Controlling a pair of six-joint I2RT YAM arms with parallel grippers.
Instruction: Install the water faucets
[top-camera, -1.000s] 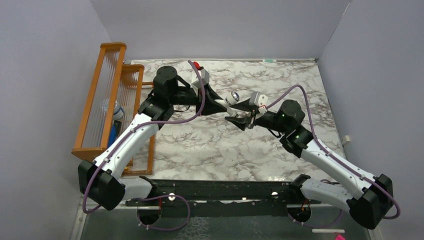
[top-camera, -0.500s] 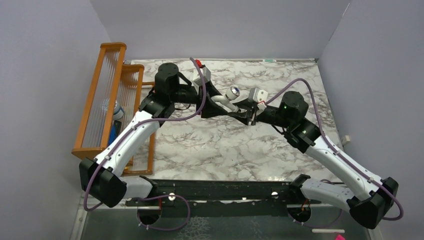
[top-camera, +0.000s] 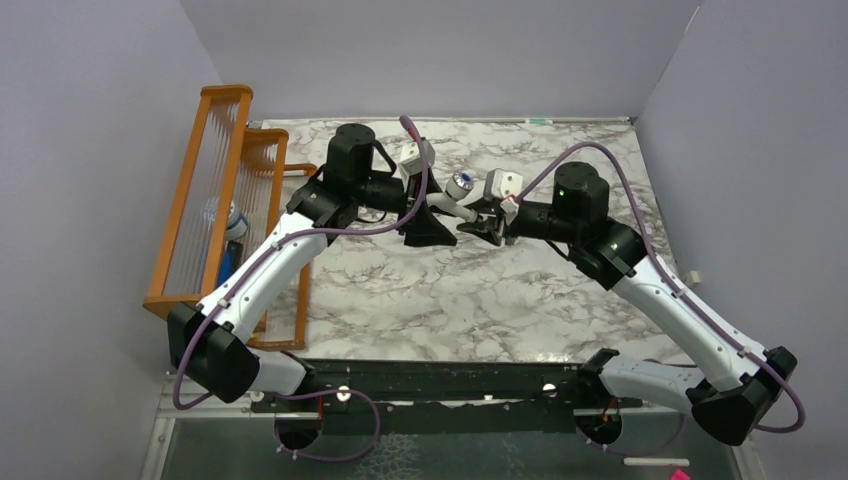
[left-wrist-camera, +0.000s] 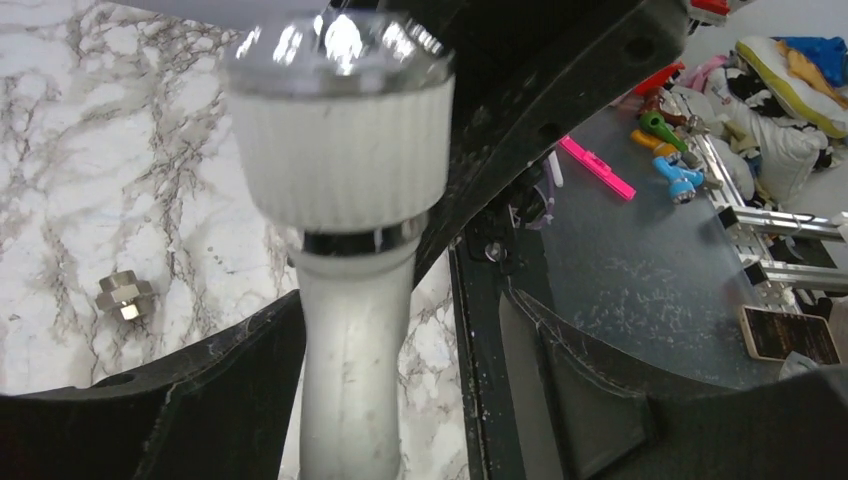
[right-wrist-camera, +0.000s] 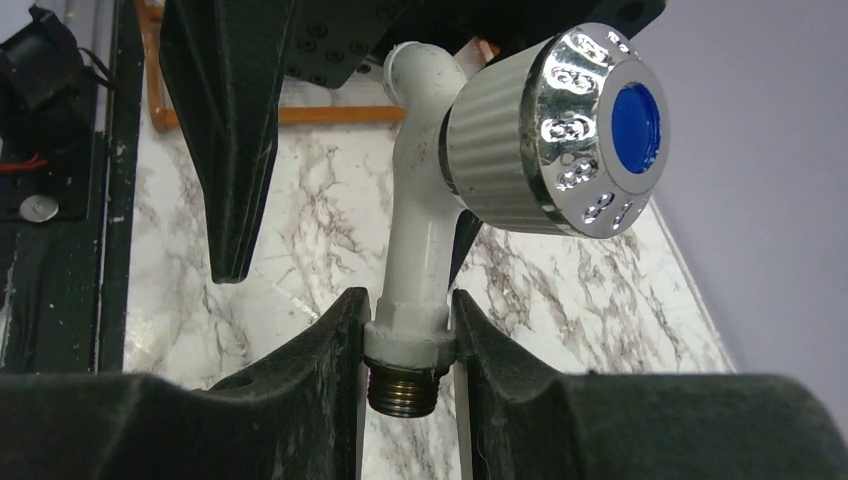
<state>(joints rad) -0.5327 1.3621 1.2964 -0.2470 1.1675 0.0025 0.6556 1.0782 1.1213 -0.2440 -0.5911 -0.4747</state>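
A white faucet (right-wrist-camera: 428, 225) with a ribbed silvery knob (right-wrist-camera: 560, 130) and a blue centre dot hangs above the marble between both arms (top-camera: 458, 190). My right gripper (right-wrist-camera: 408, 352) is shut on its white collar, just above the brass threaded end (right-wrist-camera: 404, 392). My left gripper (left-wrist-camera: 385, 340) stands open around the white spout (left-wrist-camera: 350, 380). One finger (left-wrist-camera: 240, 380) is beside the spout, the other (left-wrist-camera: 480, 330) stands apart with marble showing in the gap. A small brass-grey nut (left-wrist-camera: 124, 294) lies on the marble.
An orange wooden rack (top-camera: 215, 200) stands along the left edge of the marble table (top-camera: 450, 300), with a blue and white item inside. A black rail (top-camera: 430, 380) runs along the near edge. Purple walls close in the sides and back.
My left gripper was shut on the faucet and has opened. My right gripper has closed on the threaded end's collar. Both wrists have stayed almost in place.
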